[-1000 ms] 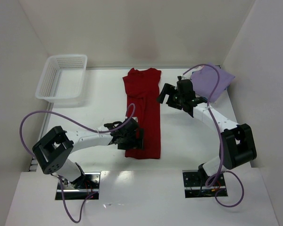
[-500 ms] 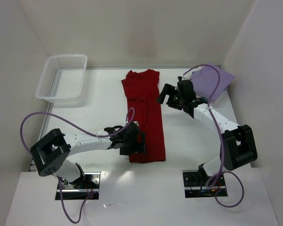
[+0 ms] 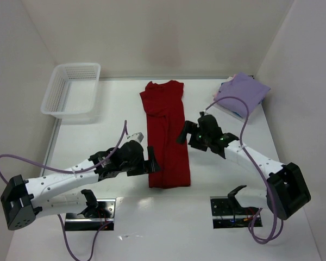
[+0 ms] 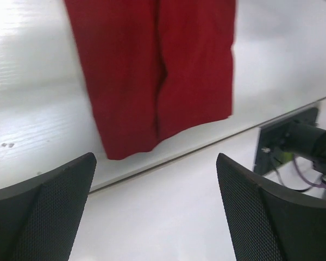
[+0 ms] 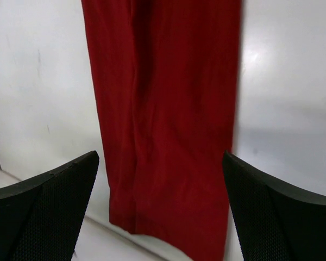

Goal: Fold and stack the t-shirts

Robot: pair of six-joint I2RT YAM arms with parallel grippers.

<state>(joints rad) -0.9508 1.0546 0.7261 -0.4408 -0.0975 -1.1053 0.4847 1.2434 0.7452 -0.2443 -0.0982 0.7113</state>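
We note dark red cloth t-shirt (image 3: 165, 136) folded lengthwise on white desk (image 3: 108, 125); left jaws, right jaws both open, empty, flanking it.

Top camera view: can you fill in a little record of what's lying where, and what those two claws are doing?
Main item: dark red t-shirt, folded into a long strip, flat on the table
Finished item: lavender t-shirt, folded, far right corner
Container: white mesh basket, far left corner
Left claw: left gripper open, beside the strip's near left edge, holding nothing
Right claw: right gripper open, at the strip's right edge, holding nothing
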